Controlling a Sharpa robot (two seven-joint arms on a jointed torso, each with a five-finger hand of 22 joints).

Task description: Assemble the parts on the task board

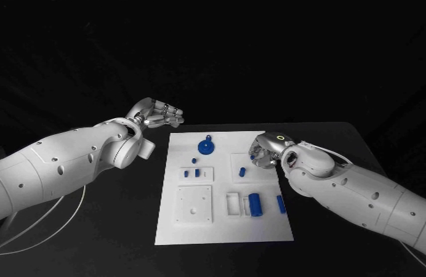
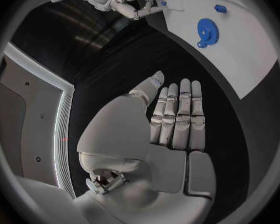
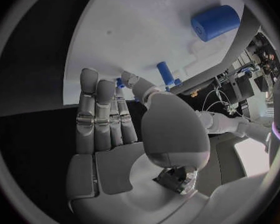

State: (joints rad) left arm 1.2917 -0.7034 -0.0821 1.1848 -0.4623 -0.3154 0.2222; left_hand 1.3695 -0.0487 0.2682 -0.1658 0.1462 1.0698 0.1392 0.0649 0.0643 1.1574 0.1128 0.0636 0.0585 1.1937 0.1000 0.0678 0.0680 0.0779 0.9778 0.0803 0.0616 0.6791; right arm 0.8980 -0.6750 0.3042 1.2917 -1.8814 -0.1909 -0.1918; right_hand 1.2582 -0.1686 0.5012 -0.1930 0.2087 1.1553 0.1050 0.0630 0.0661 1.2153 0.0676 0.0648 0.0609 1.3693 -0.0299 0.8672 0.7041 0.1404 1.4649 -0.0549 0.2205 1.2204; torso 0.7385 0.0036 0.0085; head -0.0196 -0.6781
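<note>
The white task board [image 1: 222, 228] lies in the middle of the black table. On it are a blue gear [image 1: 206, 146] [image 2: 208, 32], several small blue parts [image 1: 191, 173], a blue cylinder [image 1: 255, 204] [image 3: 214, 22] and a blue bar [image 1: 281, 204]. My right hand [image 1: 265, 151] [image 3: 109, 114] hovers over the board's right side, above a square recess [image 1: 243, 166]. A small blue part [image 3: 119, 83] shows between its thumb and fingers, as if pinched. A blue peg [image 3: 167, 74] lies beside the thumb. My left hand [image 1: 160, 115] [image 2: 171, 119] is off the board's far left corner, fingers straight, holding nothing.
A white raised plate [image 1: 194, 204] with holes sits at the board's near left, and a white holder [image 1: 234, 203] stands beside the cylinder. Bare black table [image 1: 106, 228] surrounds the board on all sides. A cable [image 1: 53, 218] loops under my left arm.
</note>
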